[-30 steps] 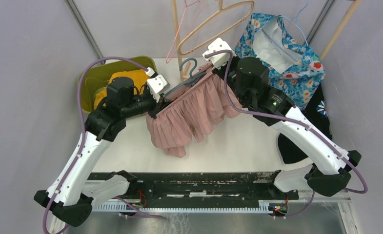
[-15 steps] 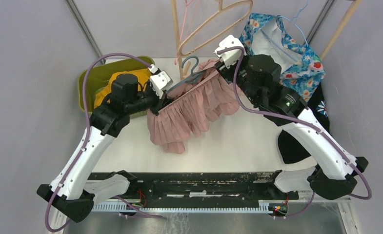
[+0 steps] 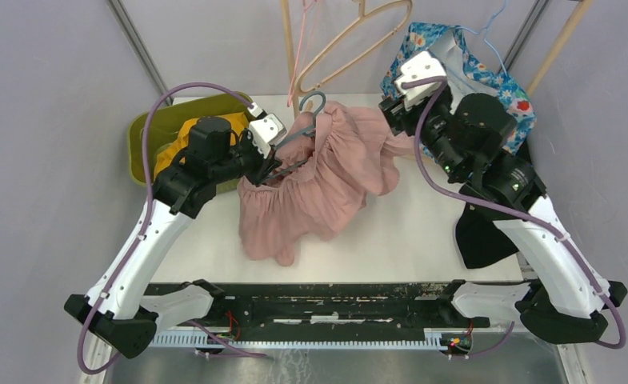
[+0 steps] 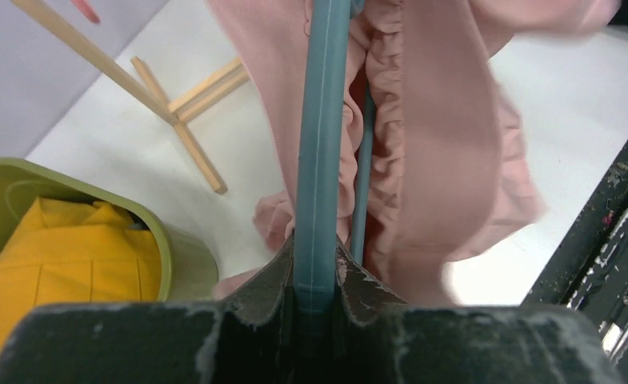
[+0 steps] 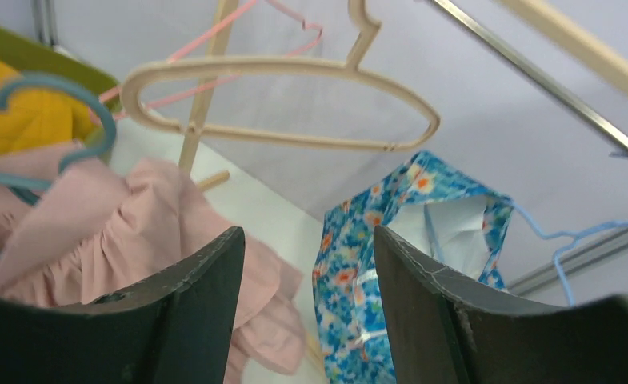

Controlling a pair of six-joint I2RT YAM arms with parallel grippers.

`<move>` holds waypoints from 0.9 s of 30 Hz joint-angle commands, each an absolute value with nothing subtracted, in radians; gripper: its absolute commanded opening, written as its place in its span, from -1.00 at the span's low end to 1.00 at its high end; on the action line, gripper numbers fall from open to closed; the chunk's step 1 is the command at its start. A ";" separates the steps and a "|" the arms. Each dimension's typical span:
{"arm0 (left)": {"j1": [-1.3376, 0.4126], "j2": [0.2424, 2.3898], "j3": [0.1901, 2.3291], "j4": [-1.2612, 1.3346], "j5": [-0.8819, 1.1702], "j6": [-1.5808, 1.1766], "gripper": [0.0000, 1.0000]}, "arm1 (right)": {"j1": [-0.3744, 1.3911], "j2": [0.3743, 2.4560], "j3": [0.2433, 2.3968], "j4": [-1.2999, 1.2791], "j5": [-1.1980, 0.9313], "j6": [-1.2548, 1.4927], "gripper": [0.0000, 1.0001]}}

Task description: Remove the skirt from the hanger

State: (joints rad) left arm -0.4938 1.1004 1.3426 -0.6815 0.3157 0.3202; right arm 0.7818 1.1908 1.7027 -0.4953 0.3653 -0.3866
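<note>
The pink pleated skirt (image 3: 318,188) hangs bunched on the teal hanger (image 3: 311,104) above the table's middle. My left gripper (image 3: 269,164) is shut on the hanger's left end. In the left wrist view the hanger bar (image 4: 323,136) runs straight out from between the jaws of that gripper (image 4: 318,268), with the skirt's ruffled waistband (image 4: 446,144) gathered along it. My right gripper (image 3: 396,108) is open and stands apart from the cloth, to its right. The right wrist view shows this gripper (image 5: 306,240) empty, with the skirt (image 5: 134,216) at lower left and the hanger hook (image 5: 54,88) at upper left.
A green bin (image 3: 146,128) with a yellow garment (image 3: 206,128) sits behind the left arm. A wooden rack post (image 3: 288,48) carries a beige hanger (image 3: 358,40) and a pink wire one. A floral dress (image 3: 498,88) and a black garment (image 3: 486,236) hang at right.
My right gripper opened, let go of the skirt's right end and drew back to the right. The skirt slumped into a bunch by the left gripper, which still grips the hanger.
</note>
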 commanded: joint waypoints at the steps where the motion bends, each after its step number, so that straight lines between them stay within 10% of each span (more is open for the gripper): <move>1: -0.486 1.102 1.372 -0.622 0.313 0.346 -0.94 | 0.772 1.199 1.857 -0.478 0.266 -0.374 0.34; 27: -0.487 1.071 1.422 -0.651 0.357 0.364 -0.94 | 0.770 1.320 1.702 -0.573 0.079 -0.187 0.28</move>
State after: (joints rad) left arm -0.4885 1.1065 1.3800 -0.7261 0.3237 0.3237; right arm 0.7712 1.3376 1.6974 -0.6071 0.1009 -0.2108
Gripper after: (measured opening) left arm 0.193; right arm 0.637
